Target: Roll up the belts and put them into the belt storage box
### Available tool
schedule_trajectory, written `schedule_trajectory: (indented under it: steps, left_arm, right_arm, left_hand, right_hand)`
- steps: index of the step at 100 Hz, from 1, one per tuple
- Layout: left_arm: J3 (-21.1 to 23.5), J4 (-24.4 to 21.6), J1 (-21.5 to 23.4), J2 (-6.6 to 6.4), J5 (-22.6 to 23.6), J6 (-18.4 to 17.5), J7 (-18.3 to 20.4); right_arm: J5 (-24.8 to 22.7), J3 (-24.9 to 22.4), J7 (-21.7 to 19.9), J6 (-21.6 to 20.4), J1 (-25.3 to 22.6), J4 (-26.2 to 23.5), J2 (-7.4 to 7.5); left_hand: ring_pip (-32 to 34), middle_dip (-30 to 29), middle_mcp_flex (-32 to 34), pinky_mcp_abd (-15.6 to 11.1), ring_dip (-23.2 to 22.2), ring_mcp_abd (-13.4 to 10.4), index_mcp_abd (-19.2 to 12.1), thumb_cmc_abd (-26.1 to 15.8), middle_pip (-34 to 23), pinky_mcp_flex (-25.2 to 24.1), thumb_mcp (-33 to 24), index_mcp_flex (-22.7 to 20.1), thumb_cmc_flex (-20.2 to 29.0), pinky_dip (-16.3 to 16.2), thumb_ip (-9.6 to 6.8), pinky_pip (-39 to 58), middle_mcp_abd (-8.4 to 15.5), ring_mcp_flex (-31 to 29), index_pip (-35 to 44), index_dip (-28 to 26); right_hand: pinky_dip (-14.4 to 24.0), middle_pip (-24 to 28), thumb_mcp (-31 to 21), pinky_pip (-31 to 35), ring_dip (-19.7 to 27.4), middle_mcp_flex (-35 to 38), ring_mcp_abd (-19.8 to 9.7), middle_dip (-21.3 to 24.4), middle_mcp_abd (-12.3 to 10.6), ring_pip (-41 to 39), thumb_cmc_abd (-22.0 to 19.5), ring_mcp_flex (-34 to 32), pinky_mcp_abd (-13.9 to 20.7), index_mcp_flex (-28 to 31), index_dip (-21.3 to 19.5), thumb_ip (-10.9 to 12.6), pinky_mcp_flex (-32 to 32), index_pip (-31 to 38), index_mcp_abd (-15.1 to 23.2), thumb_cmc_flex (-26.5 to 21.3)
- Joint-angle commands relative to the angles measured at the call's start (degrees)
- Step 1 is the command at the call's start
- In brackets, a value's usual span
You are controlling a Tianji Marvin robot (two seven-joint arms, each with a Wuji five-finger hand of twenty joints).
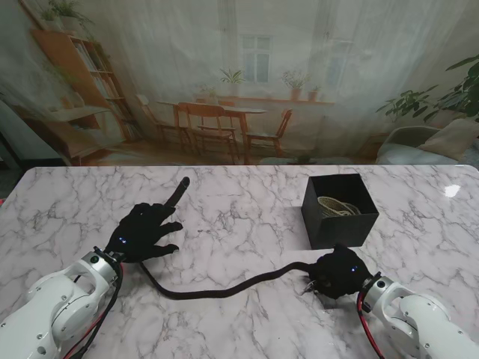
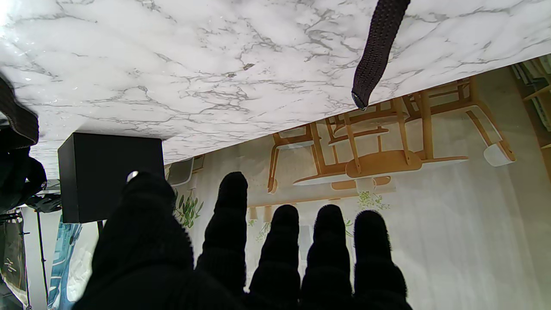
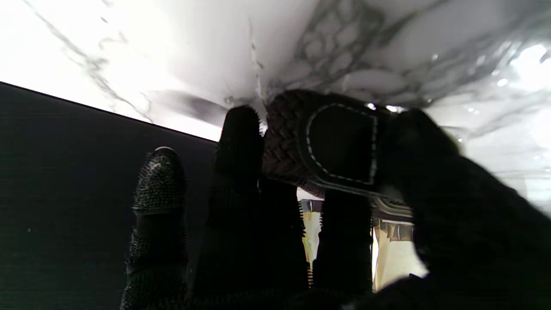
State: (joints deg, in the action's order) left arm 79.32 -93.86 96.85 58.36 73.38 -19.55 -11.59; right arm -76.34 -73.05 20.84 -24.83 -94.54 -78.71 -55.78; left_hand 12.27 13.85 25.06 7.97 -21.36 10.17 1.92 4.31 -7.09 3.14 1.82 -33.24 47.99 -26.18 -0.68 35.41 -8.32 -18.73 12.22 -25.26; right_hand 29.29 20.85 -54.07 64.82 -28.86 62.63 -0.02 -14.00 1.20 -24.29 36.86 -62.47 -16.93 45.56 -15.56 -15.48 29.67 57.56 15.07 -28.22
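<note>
On the marble table [image 1: 239, 202], the black belt storage box [image 1: 340, 212] stood right of centre with a pale belt [image 1: 338, 206] coiled inside. The dark belt [image 1: 224, 288] trailed from our spread left hand [image 1: 146, 233], raised above it, to our right hand [image 1: 338, 274], closed on its buckle end. We judged rolling should proceed tightly from the buckle, the left hand keeping tension.

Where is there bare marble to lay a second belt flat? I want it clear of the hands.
Bare marble shows left of the black storage box out to the dark belt's tip, and along the table's far edge. The near strip is crowded: the belt runs from the left hand to the right hand, which grips its end beside the box.
</note>
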Motion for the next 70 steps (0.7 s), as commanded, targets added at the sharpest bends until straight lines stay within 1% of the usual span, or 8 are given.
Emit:
schedule_trajectory:
  steps: [1,15,27,32,42,48,66,70]
  left_arm:
    - [-0.20,-0.33,0.12,0.18,-0.04,0.13,0.69]
    - [-0.27,-0.33,0.08,0.18,-0.05,0.09,0.59]
    - [-0.30,-0.33,0.07,0.18,-0.01,0.04,0.47]
    - [-0.32,-0.31,0.07,0.18,0.00,0.01,0.38]
    - [-0.33,-0.31,0.08,0.18,0.05,-0.01,0.22]
    - [-0.35,-0.28,0.06,0.19,0.04,-0.03,0.10]
    - [-0.42,-0.24,0.01,0.19,0.06,-0.06,-0.05]
    - [-0.43,-0.24,0.01,0.18,0.08,-0.07,-0.08]
  right_arm:
    - [0.07,0.45,0.39,-0.15,-0.15,1.33,-0.36]
    - [-0.08,1.34,2.37,-0.65,0.62,2.41,-0.23]
    - [0.04,1.87,3.09,-0.65,0.95,2.88,-0.25]
    - [0.17,2.33,4.01,-0.37,1.21,3.31,-0.29]
    - [0.70,3.15,5.90,0.47,1.72,4.18,-0.49]
    - [1.32,3.15,5.95,0.55,1.64,4.05,-0.70]
    - [2.89,2.53,4.40,0.17,1.07,2.97,-1.20]
    - [3.25,2.17,3.34,-0.05,0.77,2.51,-1.29]
  left_hand:
    - [-1.81,0.58,-1.53,1.36,-0.18,0.79,1.23,-1.66,1.56,-1.08,-0.23,-0.61,1.79,-0.73,1.08,-1.70,-1.27,0.90,0.17,-0.74]
    - [-1.79,0.58,-1.61,1.33,-0.19,0.75,1.17,-1.67,1.57,-1.10,-0.27,-0.67,1.80,-0.76,1.08,-1.75,-1.28,0.94,0.24,-0.79]
    - [-1.79,0.58,-1.71,1.29,-0.19,0.79,1.17,-1.57,1.58,-1.09,-0.26,-0.67,1.88,-0.77,1.08,-1.78,-1.39,0.97,0.27,-0.81]
    - [-1.77,0.60,-1.63,1.32,-0.20,0.78,1.20,-1.58,1.53,-1.09,-0.27,-0.61,1.91,-0.78,1.07,-1.79,-1.31,0.93,0.24,-0.81]
    - [-1.74,0.61,-1.62,1.29,-0.21,0.75,1.20,-1.53,1.50,-1.06,-0.27,-0.56,1.98,-0.81,1.07,-1.77,-1.27,0.91,0.23,-0.80]
    - [-1.73,0.62,-1.61,1.29,-0.22,0.81,1.27,-1.45,1.47,-1.10,-0.30,-0.53,2.12,-0.81,1.05,-1.78,-1.24,0.90,0.22,-0.80]
    - [-1.72,0.63,-1.61,1.24,-0.22,0.67,1.16,-1.44,1.41,-1.07,-0.27,-0.42,2.18,-0.83,1.05,-1.79,-1.24,0.93,0.20,-0.78]
    - [-1.73,0.63,-1.59,1.26,-0.21,0.78,1.19,-1.38,1.40,-1.07,-0.28,-0.46,2.22,-0.82,1.04,-1.80,-1.23,0.95,0.22,-0.78]
  right_hand:
    - [0.90,5.59,-2.59,2.14,-3.26,7.82,-1.83,-4.82,-5.31,-5.39,1.07,-4.65,-1.10,-2.85,-0.83,-0.28,1.21,0.76,1.92,-3.22]
    - [1.97,10.40,-5.15,6.19,-6.55,16.55,-2.46,-9.28,-8.51,-11.48,-0.51,-10.77,2.20,-7.53,5.64,1.61,4.72,-9.30,-1.65,-2.25]
    - [1.73,12.46,-7.10,8.36,-8.54,20.62,-0.81,-10.02,-7.05,-18.42,-1.88,-12.86,2.66,-18.28,2.34,5.78,6.72,-20.27,-3.51,-1.63]
    - [1.77,14.38,-7.30,9.34,-8.67,20.96,0.21,-11.24,-5.78,-22.21,-2.98,-12.99,2.67,-23.39,1.97,7.86,7.73,-20.13,-1.76,-2.21]
    - [1.79,16.69,-6.08,10.77,-7.96,21.05,2.00,-11.55,-3.71,-26.94,-5.42,-12.93,1.83,-27.54,1.31,8.25,8.91,-18.19,5.22,-4.73]
    - [1.90,17.49,-5.39,11.40,-7.76,21.12,3.16,-11.56,-2.33,-28.76,-6.95,-13.00,0.94,-27.27,0.89,8.41,9.50,-17.08,10.58,-6.44]
    - [1.77,19.07,-4.57,12.03,-7.05,20.98,4.62,-12.01,-0.38,-31.86,-8.00,-12.73,-0.75,-13.08,-0.96,8.73,10.17,-13.15,14.25,-8.58]
    - [1.52,17.30,-2.68,11.66,-5.28,21.03,4.96,-11.06,-0.42,-30.19,-6.56,-12.64,-0.88,-6.86,6.17,3.59,9.60,-8.74,13.29,-10.35]
